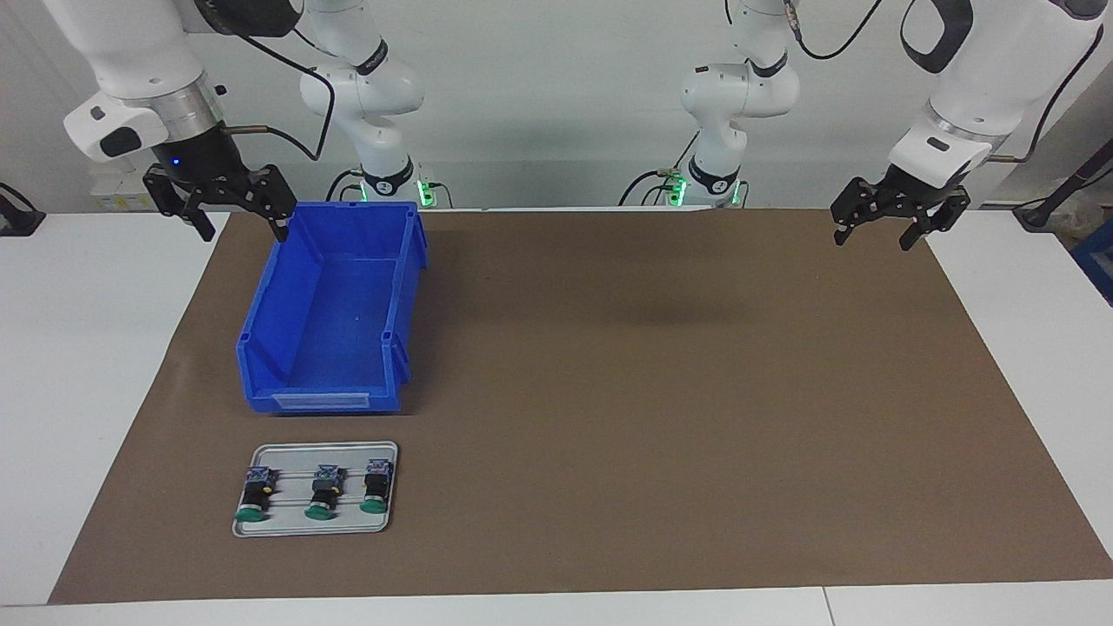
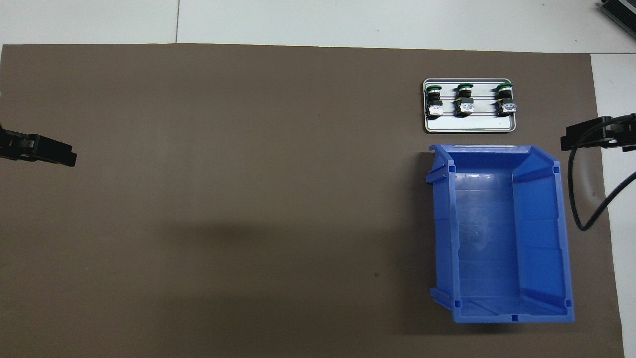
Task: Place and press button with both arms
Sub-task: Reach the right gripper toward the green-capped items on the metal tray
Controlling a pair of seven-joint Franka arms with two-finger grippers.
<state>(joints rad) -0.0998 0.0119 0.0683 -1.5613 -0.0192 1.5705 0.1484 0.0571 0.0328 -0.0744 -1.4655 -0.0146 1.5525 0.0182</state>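
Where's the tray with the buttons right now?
The tray lies on the brown mat toward the right arm's end of the table, beside the blue bin and farther from the robots than it, with three buttons on it.

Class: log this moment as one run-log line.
buttons: three on tray | bin: empty | left gripper: waiting, open | right gripper: waiting, open

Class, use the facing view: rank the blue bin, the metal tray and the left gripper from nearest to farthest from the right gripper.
1. Blue bin: right beside the right gripper, at the right arm's end.
2. Metal tray: same end, farther from the robots than the bin, holding three green-capped buttons.
3. Left gripper: raised at the left arm's end of the table.
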